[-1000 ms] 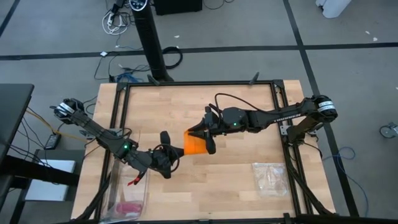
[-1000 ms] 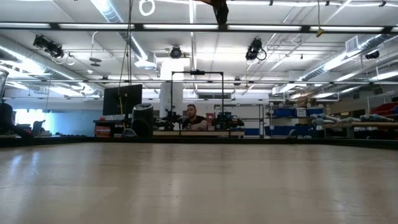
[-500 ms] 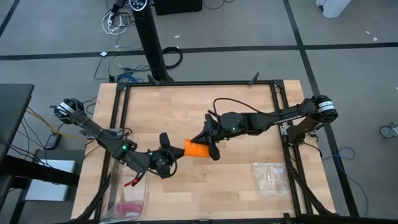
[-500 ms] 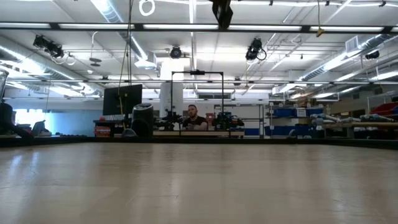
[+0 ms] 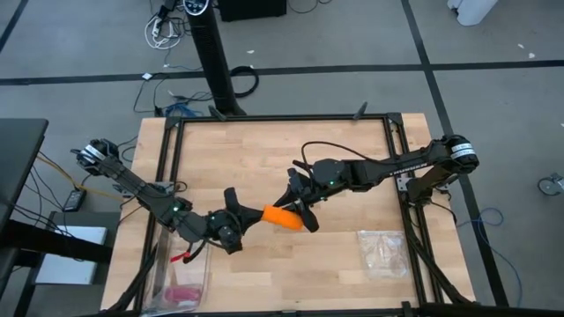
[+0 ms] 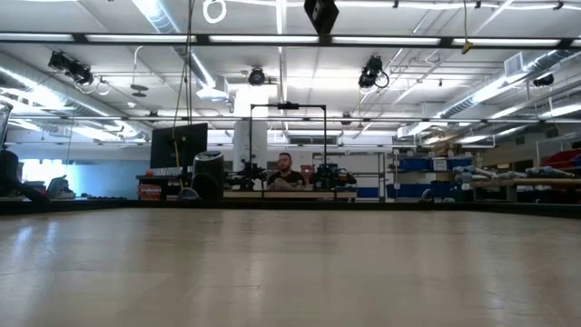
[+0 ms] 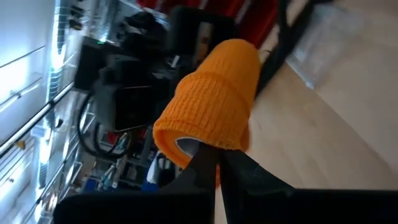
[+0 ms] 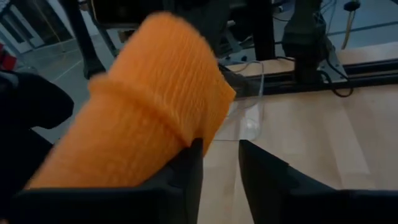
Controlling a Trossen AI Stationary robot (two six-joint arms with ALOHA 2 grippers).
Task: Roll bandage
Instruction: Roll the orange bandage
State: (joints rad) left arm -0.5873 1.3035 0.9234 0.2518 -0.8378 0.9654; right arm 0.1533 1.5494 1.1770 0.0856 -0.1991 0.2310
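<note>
The orange bandage (image 5: 282, 217) is a short, thick roll held in the air between my two grippers, near the table's middle. My left gripper (image 5: 244, 219) is at its left end and is shut on it; the roll fills the middle of the left wrist view (image 7: 214, 99). My right gripper (image 5: 305, 217) is at its right end, fingers a little apart with bare table showing between them. In the right wrist view the roll (image 8: 143, 112) lies against one finger. A dark gripper part (image 6: 320, 13) shows at the top of the low view. My left gripper pinches the rim of the roll's left end (image 7: 202, 144) between its two fingers (image 7: 239, 171). The fingers come level from the table's left, along the roll. The roll sticks out past the fingertips, clear of the table. My right gripper touches the roll's right end (image 8: 199, 127) with one finger (image 8: 186, 171), coming level from the table's right. Nothing lies between the two fingers. Whether that finger is inside the roll or only beside it, the roll hides.
A clear plastic zip bag (image 5: 383, 251) lies at the near right. A clear tray (image 5: 181, 273) at the near left holds a small pink bundle (image 5: 182, 292). A person (image 6: 285, 173) sits in the room beyond.
The bandage has gone from a broad flat piece hanging between the grippers to a narrow roll. The right gripper has moved a little toward the table's near edge, and both stand closer along the roll's axis.
</note>
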